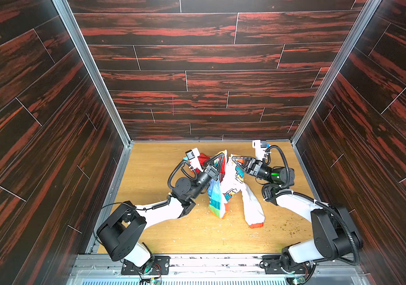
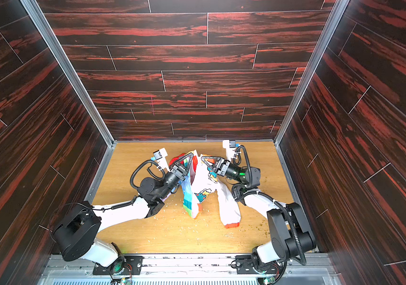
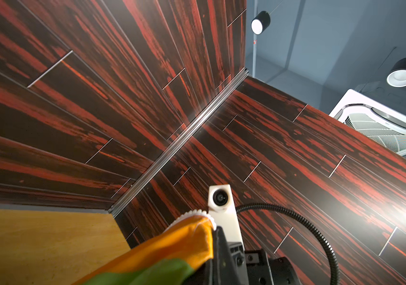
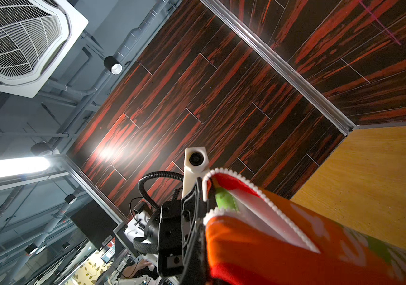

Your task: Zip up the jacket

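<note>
The jacket (image 1: 231, 181) was held up between both claws over the middle of the worktop (image 1: 162, 237). Its long axis ran from the far side, where its top end was raised, toward the near edge. There the rainbow half and a white sleeve (image 1: 251, 209) with an orange cuff trailed down to the wood. The left claw (image 1: 221, 156) was clenched on the front edge of the rainbow half, and the right claw (image 1: 233, 158) on the white half's edge, with their tips close together. Both top views showed the whole garment. Only the wrist views showed the zipper teeth (image 4: 258, 190): two white rows, parted, along orange-red fabric.
</note>
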Robot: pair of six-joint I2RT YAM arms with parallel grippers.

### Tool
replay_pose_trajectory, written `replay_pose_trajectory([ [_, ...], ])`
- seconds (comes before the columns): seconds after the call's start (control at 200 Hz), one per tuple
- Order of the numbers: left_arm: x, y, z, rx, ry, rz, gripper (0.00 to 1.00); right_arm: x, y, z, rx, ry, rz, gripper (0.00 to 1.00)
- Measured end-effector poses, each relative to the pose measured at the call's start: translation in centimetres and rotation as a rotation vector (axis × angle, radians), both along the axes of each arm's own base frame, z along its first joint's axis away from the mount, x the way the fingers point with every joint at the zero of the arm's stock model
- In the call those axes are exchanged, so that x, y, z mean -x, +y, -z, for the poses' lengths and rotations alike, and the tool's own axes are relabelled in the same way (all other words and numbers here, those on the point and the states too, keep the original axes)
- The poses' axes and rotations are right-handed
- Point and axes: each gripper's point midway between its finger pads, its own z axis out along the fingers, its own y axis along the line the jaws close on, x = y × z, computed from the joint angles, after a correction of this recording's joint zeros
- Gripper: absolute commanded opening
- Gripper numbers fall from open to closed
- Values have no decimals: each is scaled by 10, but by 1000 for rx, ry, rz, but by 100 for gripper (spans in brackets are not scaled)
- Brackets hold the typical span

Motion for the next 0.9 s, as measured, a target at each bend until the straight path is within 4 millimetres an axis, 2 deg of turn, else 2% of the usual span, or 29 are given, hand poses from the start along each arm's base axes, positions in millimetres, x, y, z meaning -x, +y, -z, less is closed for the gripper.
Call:
replay_pose_trajectory([
  [0.897,5,-6,-1,5,4,23,0,2,7,-7,-15,-11,-4,0],
])
